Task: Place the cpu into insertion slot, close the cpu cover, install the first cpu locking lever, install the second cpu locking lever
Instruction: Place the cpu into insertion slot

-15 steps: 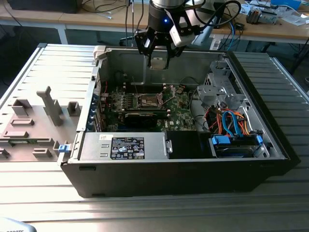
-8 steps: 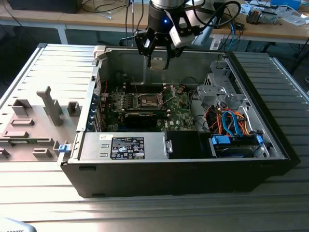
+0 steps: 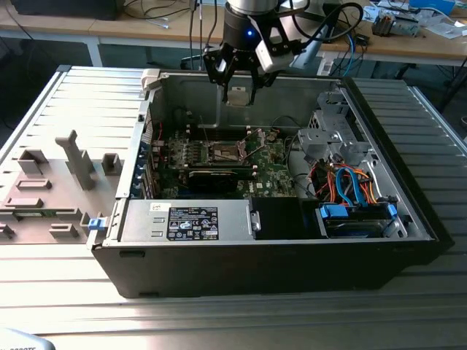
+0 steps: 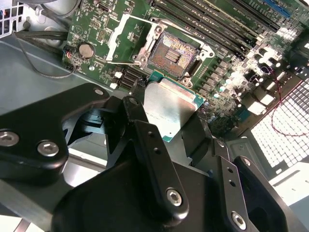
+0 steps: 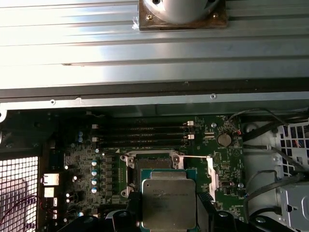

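Above the open square insertion slot (image 4: 174,50) on the green motherboard (image 4: 94,24), the black two-fingered gripper (image 4: 166,118) is hanging with its fingers pinching opposite edges of the cpu (image 4: 171,106), a thin flat square chip with a grey-silver metal top. From the slot, the chip is sitting well clear, raised over the open black computer case (image 3: 255,270) on the ribbed metal tabletop (image 3: 219,321), so the slot is lying below the gripper and slightly to one side of it. In the first wrist view the chip's edges are running nearly parallel to the slot's frame. Beside the slot, the cpu cover (image 4: 113,42), a silver metal window frame, is standing swung open, leaving the contacts bare.
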`<state>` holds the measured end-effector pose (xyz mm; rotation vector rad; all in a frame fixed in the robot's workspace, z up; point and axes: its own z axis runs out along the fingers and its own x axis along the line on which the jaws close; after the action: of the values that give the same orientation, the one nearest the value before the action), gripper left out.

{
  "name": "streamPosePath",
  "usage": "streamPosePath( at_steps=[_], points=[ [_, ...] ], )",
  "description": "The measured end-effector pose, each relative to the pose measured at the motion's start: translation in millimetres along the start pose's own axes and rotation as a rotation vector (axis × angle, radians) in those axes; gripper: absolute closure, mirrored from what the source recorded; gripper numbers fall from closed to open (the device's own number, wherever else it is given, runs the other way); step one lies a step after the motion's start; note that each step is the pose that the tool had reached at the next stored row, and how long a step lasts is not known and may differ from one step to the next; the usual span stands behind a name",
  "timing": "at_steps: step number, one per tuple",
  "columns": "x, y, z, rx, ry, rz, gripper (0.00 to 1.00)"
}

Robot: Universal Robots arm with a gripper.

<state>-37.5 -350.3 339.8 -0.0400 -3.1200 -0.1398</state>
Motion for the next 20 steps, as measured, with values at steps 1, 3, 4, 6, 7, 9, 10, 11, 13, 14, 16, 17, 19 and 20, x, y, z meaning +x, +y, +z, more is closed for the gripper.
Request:
streamPosePath(
  at_steps=[1,3,4,6,7,9,10,11,13,14,16,17,19,20],
  points=[
    [0.0,0.0,0.3,0.0,0.0,0.0,0.45],
    [0.0,-0.1,0.7,0.0,0.0,0.0,0.45],
    [0.0,-0.1,0.9,0.0,0.0,0.0,0.45],
    [0.1,-0.1,1.4,0.0,0.0,0.0,0.45],
    [0.1,-0.1,1.6,0.0,0.0,0.0,0.45],
    [0.3,-0.2,2.2,0.0,0.0,0.0,0.45],
    [0.4,-0.2,2.4,0.0,0.0,0.0,0.45],
    [0.6,-0.3,2.6,0.0,0.0,0.0,0.45],
    [0.8,-0.3,3.2,0.0,0.0,0.0,0.45],
    [0.9,-0.4,3.4,0.0,0.0,0.0,0.45],
    [1.1,-0.4,3.8,0.0,0.0,0.0,0.45],
    [1.2,-0.4,4.0,0.0,0.0,0.0,0.45],
    [1.5,-0.5,4.6,0.0,0.0,0.0,0.45],
    [1.5,-0.5,4.7,0.0,0.0,0.0,0.45]
  ],
)
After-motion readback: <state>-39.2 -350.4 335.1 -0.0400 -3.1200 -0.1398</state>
